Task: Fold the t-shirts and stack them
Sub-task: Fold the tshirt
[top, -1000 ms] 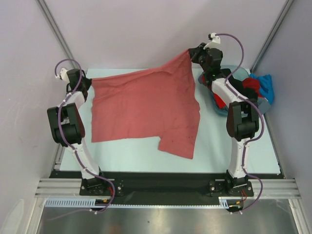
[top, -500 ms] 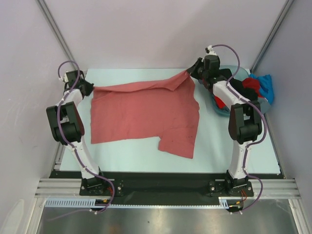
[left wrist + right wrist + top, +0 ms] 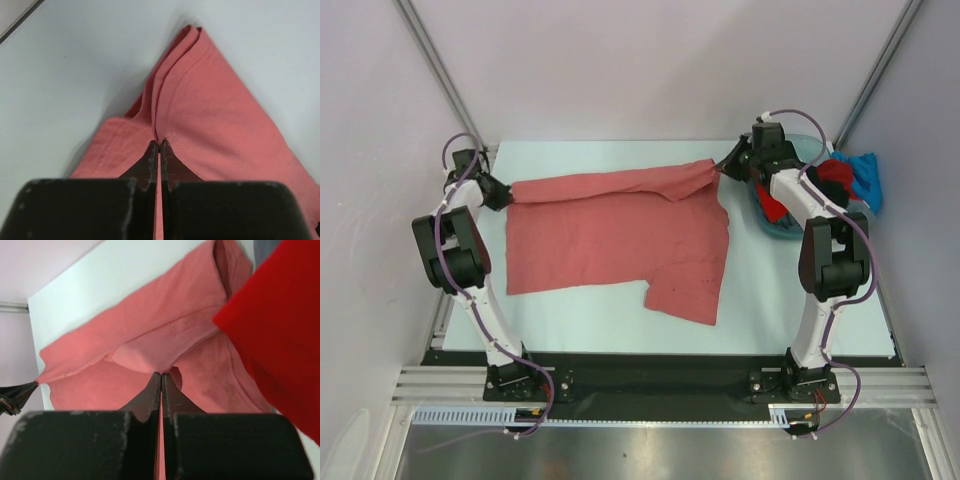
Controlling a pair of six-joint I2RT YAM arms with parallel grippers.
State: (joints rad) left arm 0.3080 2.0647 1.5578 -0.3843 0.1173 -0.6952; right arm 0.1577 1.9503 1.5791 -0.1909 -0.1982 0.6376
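Salmon-red t-shirt (image 3: pixel 620 240), far corners pinched by left pincer (image 3: pixel 159 144) and right pincer (image 3: pixel 161 376)

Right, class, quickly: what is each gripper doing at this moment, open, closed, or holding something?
Left gripper: closed on the salmon shirt.
Right gripper: closed on the same shirt.

At least three t-shirts (image 3: pixel 620 235) (image 3: pixel 835 175) (image 3: pixel 865 175), one basin (image 3: pixel 778 231), two arms (image 3: pixel 455 250) (image 3: pixel 830 260)

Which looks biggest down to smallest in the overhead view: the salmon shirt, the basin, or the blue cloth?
1. Salmon shirt, by far the largest, spread over the table.
2. Basin, partly hidden.
3. Blue cloth, only a bunched part showing.
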